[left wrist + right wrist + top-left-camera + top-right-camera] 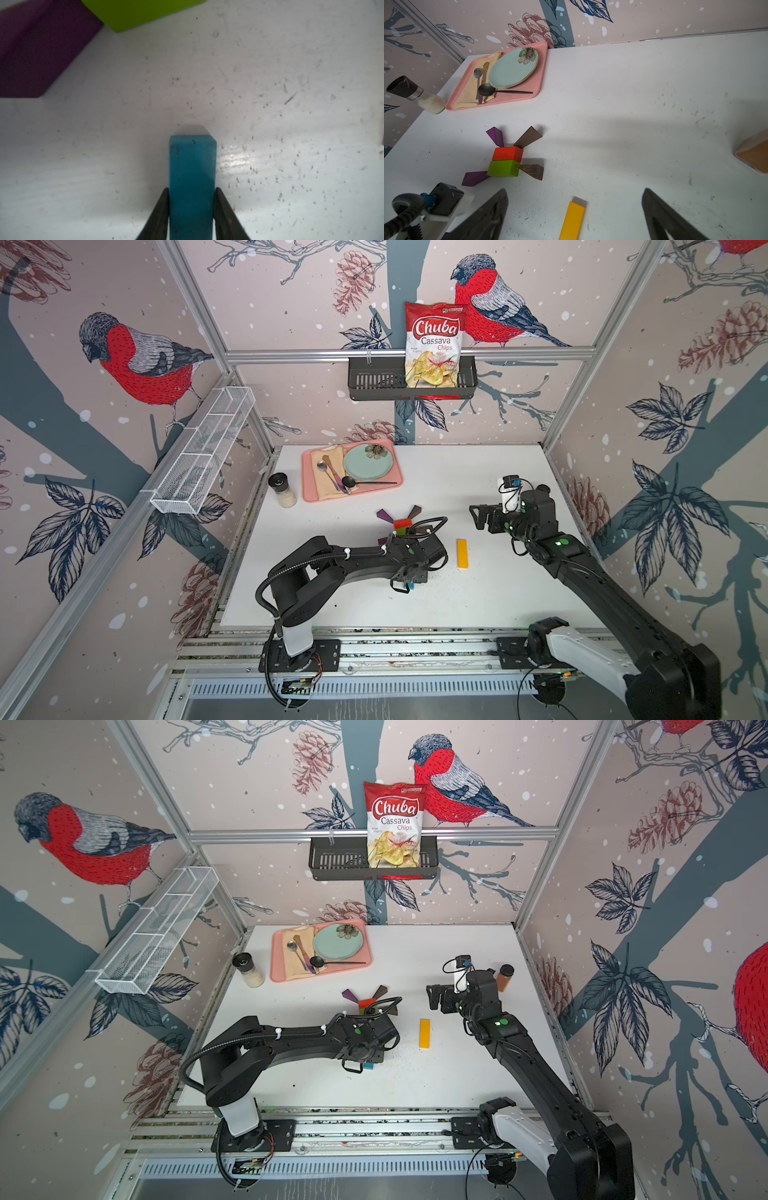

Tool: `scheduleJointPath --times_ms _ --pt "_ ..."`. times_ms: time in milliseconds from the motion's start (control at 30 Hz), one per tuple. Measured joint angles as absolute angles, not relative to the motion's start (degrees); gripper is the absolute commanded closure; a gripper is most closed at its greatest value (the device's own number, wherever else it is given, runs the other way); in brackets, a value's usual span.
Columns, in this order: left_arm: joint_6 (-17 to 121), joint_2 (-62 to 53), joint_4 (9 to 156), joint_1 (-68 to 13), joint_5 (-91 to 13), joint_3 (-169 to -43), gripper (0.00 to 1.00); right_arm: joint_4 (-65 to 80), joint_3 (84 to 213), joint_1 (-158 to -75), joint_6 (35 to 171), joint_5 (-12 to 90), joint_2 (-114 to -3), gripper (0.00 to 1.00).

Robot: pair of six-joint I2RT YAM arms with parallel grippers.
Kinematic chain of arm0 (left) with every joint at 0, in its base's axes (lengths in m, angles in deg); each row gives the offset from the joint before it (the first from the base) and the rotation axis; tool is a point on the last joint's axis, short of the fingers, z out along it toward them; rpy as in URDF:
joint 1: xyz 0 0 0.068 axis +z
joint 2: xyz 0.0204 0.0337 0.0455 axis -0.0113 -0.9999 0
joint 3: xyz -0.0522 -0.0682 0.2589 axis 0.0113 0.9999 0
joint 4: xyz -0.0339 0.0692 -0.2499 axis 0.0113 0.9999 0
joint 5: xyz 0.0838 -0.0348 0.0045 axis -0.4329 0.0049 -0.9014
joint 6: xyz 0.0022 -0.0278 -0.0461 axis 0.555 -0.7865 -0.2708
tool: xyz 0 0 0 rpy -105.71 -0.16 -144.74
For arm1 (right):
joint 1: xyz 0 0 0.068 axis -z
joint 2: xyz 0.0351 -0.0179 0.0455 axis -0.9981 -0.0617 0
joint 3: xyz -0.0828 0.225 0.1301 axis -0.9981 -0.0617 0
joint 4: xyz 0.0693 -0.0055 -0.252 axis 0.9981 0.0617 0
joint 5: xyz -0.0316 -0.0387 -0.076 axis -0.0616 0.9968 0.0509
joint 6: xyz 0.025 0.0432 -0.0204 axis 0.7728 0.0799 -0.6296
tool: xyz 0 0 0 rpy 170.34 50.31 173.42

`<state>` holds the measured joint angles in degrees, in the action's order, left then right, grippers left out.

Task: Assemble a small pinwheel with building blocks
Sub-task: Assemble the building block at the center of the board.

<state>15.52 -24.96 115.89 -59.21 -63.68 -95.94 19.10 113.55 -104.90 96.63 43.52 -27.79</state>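
Note:
The pinwheel's hub, a red block against a green block, lies flat mid-table. Two purple wedges and two brown wedges fan out from it. My left gripper is shut on a blue bar, low over the table a short way from the green block. In both top views the left wrist hides most of that bar. A yellow bar lies loose to the right. My right gripper hangs open above its far end, holding nothing.
A pink tray with a plate and cutlery sits at the back left, a salt grinder beside it. A brown spice jar stands behind the right arm. A chips bag sits in a wall basket.

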Motion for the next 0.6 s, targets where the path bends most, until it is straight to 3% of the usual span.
scheduleJointPath --times_ms 600 --pt "13.5 -27.5 116.8 -53.0 -60.4 -101.8 0.71 19.3 112.8 -100.8 99.3 44.3 -26.4 0.01"
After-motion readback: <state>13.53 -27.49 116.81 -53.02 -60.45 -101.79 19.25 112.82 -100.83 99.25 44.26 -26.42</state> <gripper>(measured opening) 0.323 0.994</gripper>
